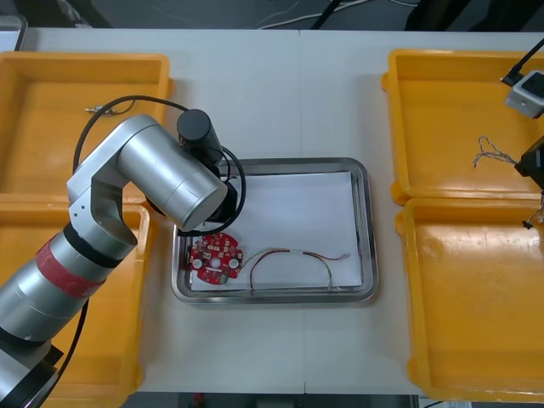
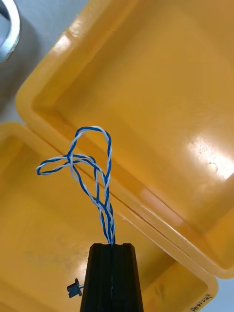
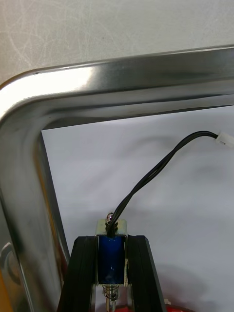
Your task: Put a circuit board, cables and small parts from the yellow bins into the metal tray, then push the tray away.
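Observation:
My left gripper [image 3: 112,242] is shut on a small metal part [image 3: 111,246] with a blue body. It hangs low over the white inside of the metal tray [image 3: 122,87], near a corner. A black cable [image 3: 156,175] runs from the part across the white liner. In the front view a round red circuit board [image 1: 215,255] and a red and yellow cable [image 1: 297,259] lie in the tray [image 1: 367,221]. At the table's right side my right gripper [image 2: 112,246] is shut on a twisted blue and white cable [image 2: 92,170], held above the yellow bins [image 2: 146,87].
Two yellow bins [image 1: 51,110] [image 1: 127,340] flank the tray on the left and two [image 1: 450,102] [image 1: 476,323] on the right. My left arm [image 1: 161,174] covers the tray's left edge. Bare table lies beyond the tray's far rim.

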